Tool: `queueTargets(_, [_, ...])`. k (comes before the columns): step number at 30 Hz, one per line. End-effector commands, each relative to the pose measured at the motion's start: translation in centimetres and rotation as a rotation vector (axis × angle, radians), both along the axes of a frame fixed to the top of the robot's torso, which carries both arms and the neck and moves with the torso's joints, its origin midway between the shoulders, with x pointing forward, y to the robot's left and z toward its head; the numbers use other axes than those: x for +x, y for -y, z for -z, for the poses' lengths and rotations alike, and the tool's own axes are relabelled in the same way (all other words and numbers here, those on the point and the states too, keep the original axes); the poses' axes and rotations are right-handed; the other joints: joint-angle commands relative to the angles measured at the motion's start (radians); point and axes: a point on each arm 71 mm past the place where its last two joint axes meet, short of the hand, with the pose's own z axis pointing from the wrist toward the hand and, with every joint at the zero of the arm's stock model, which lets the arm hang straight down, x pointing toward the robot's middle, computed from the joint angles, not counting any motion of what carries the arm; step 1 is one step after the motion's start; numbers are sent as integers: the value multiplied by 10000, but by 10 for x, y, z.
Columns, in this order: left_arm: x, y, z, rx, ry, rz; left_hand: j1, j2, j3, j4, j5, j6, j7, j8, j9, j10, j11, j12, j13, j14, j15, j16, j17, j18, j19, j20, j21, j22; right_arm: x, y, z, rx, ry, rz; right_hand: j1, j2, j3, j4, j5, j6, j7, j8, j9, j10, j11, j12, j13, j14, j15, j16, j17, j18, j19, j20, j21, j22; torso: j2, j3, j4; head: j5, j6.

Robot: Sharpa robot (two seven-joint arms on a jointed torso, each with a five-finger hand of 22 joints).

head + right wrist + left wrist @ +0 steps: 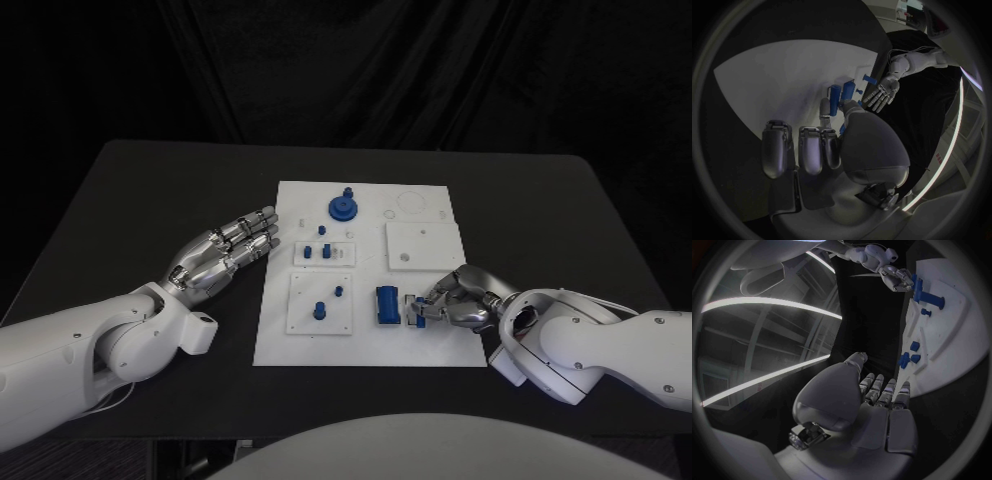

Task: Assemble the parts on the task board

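The white task board (433, 340) lies mid-table. A round blue part (343, 207) stands near its far edge, with small blue pegs (327, 249) behind a lower plate that carries two more pegs (319, 310). A blue cylinder (388, 305) lies near the board's front right. Beside that cylinder, my right hand (459, 303) hovers over the board and pinches a small blue part (421, 308) between thumb and a finger; in the right wrist view the blue cylinder (837, 95) lies just past the fingertips. My left hand (228, 252) is held above the table, open and holding nothing, beside the board's left edge.
A square white plate (421, 245) and a ring outline (410, 203) take up the board's far right. The black table (159, 200) surrounds the board. The left wrist view shows the board (954, 335) and the right hand (893, 274) across it.
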Motion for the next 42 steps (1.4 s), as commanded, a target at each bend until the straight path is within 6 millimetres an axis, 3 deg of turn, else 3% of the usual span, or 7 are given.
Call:
queueTargets(1, [-1, 2, 0, -153, -23, 143, -42, 81, 50, 16, 56, -41, -30, 14, 3, 13, 89, 44, 9, -1, 78, 31, 17, -16, -28, 42, -42, -3, 0, 0, 1, -319, 16, -126, -196, -8, -161, 239, -693, -83, 32, -24, -32, 1041, -29, 27, 2628, 848, -11, 9, 1719, -38, 471, 9, -57, 2167, -4, 7, -16, 21, 0])
queueTargets(3, [-1, 2, 0, -152, -27, 146, -42, 81, 50, 16, 56, -41, -30, 14, 3, 13, 89, 44, 9, -1, 78, 31, 17, -16, -28, 42, -42, -3, 1, 0, 2, -376, -18, -146, -215, 3, -187, 281, -873, -89, 39, -29, -35, 1041, -22, 27, 2628, 846, -6, 5, 1708, -38, 471, 16, -54, 2168, -7, 7, -12, 18, 0])
queueTargets(22, [-1, 2, 1, -137, -84, 179, -45, 83, 64, 20, 56, -50, -30, 11, 2, 7, 91, 39, 7, -2, 81, 33, 17, -19, -29, 42, -41, -2, 7, -2, 5, -547, 50, -148, -266, 82, -240, 404, -1229, -59, 40, -1, -22, 1041, -20, 27, 2628, 845, -3, 2, 1698, -31, 459, 24, -78, 2159, -22, 6, -8, 36, 0])
queueTargets(30, [-1, 3, 2, -142, -115, 206, -50, 89, 79, 26, 55, -49, -27, 11, 2, 0, 90, 36, 6, -3, 86, 35, 17, -23, -27, 42, -43, -4, 8, -3, 5, -606, 118, -119, -592, 206, -474, 696, -2029, -69, 70, 23, -6, 1041, 5, 27, 2628, 841, 20, -5, 1674, -29, 453, 43, -88, 2155, -22, 3, 0, 28, 0])
queueTargets(42, [-2, 2, 4, -133, -165, 202, -50, 89, 79, 26, 55, -49, -27, 11, 2, 0, 90, 36, 6, -3, 86, 35, 17, -23, -27, 42, -43, -4, 9, -4, 5, -660, 214, -127, -1214, 374, -954, 720, -3197, -159, 130, 48, 16, 1041, 57, 27, 2628, 828, 62, -31, 1607, -15, 430, 81, -141, 2135, -19, 3, -9, 23, 0])
